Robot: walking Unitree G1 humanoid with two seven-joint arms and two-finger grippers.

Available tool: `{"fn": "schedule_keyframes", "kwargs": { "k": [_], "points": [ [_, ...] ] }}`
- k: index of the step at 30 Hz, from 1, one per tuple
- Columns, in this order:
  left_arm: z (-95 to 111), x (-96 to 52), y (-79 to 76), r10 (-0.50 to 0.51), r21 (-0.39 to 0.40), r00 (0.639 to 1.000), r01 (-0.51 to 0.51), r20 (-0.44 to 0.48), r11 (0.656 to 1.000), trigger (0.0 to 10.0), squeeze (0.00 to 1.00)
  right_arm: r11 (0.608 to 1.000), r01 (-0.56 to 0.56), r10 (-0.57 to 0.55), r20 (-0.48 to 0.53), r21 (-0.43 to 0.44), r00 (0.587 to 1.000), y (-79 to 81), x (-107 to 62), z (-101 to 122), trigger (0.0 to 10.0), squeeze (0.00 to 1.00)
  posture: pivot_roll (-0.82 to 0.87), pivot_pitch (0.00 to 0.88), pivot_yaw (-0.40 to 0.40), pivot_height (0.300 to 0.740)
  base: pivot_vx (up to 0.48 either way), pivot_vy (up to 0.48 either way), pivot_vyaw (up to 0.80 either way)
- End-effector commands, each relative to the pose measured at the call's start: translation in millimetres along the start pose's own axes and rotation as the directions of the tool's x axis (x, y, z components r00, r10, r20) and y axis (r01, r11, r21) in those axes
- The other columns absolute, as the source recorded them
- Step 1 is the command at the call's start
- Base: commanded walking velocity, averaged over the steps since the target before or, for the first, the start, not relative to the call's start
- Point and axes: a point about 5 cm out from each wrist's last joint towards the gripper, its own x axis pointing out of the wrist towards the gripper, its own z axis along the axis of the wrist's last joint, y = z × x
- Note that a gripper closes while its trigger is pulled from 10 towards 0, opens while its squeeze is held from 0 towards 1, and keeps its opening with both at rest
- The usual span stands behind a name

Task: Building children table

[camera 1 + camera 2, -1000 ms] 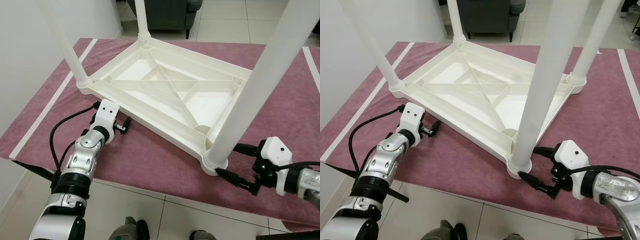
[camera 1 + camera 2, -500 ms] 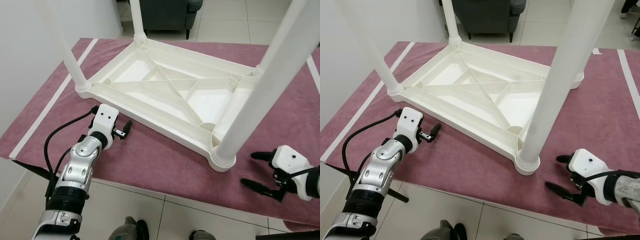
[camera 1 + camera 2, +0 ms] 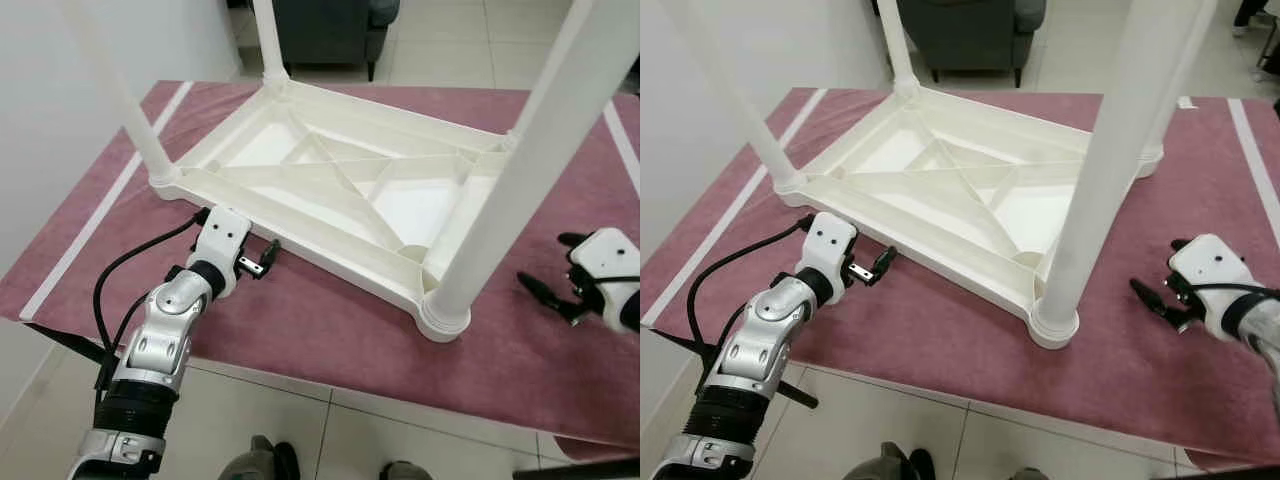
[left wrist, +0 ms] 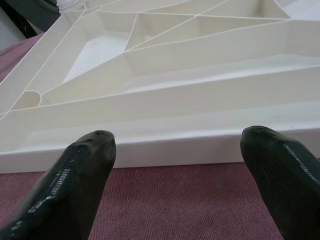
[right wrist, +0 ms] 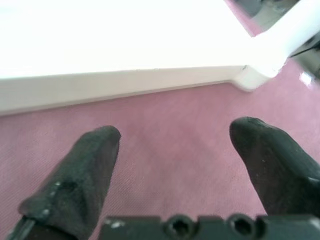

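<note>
A white plastic children's table (image 3: 340,190) lies upside down on a maroon cloth (image 3: 330,320), its legs pointing up. The nearest leg (image 3: 510,190) stands in its corner socket (image 3: 443,315). My left gripper (image 3: 264,260) is open, close to the table's long near rim; in the left wrist view that rim (image 4: 200,145) runs just beyond the black fingertips (image 4: 80,180). My right gripper (image 3: 550,265) is open and empty above the cloth, to the right of the nearest leg and apart from it. Beyond it in the right wrist view lies the table's side (image 5: 125,80).
The cloth-covered surface ends at a front edge (image 3: 300,365) over a tiled floor (image 3: 330,430). White stripes (image 3: 100,215) run along the cloth's sides. A white wall (image 3: 50,120) stands at the left and a dark armchair (image 3: 320,25) behind.
My right gripper has drawn back from the nearest leg's socket, moving right and farther away, still open. The left gripper has crept a little closer to the table's rim.
</note>
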Motion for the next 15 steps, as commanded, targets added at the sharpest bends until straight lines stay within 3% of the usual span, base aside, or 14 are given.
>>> {"fn": "schedule_keyframes", "kwargs": {
  "k": [1,6,10,12,15],
  "points": [
    [-3.7,1.0,0.0,0.002,-0.015,1.0,-0.002,-0.025,1.0,10.0,0.0,1.0,0.003,-0.003,0.001,-0.007,1.0,6.0,5.8,-0.9,10.0,0.0,-0.08,0.109,0.16,0.74,0.0,0.0,0.0],
    [2.3,4.6,-4.6,-0.016,-0.043,1.0,0.015,-0.012,0.999,10.0,0.0,0.996,0.077,-0.08,0.085,0.034,0.993,-1.1,28.2,19.7,10.0,0.0,-0.08,0.113,0.159,0.74,0.0,0.0,0.0],
    [4.8,9.1,-11.4,-0.022,-0.086,1.0,0.021,-0.009,0.996,10.0,0.0,0.998,0.063,-0.067,0.139,0.031,0.988,1.2,46.8,33.9,10.0,0.0,-0.08,0.124,0.16,0.74,0.0,0.0,0.0],
    [5.9,16.3,-19.5,-0.021,-0.094,1.0,0.019,-0.02,0.995,10.0,0.0,0.999,0.05,-0.051,0.169,0.007,0.984,5.2,68.5,46.4,10.0,0.0,-0.07,0.13,0.156,0.74,0.0,0.0,0.0],
    [6.5,18.4,-22.1,-0.022,-0.094,1.0,0.02,-0.022,0.995,10.0,0.0,0.999,0.051,-0.051,0.173,0.002,0.984,6.2,75.3,50.2,10.0,0.0,-0.07,0.13,0.156,0.74,0.0,0.0,0.0]
  ]
}}
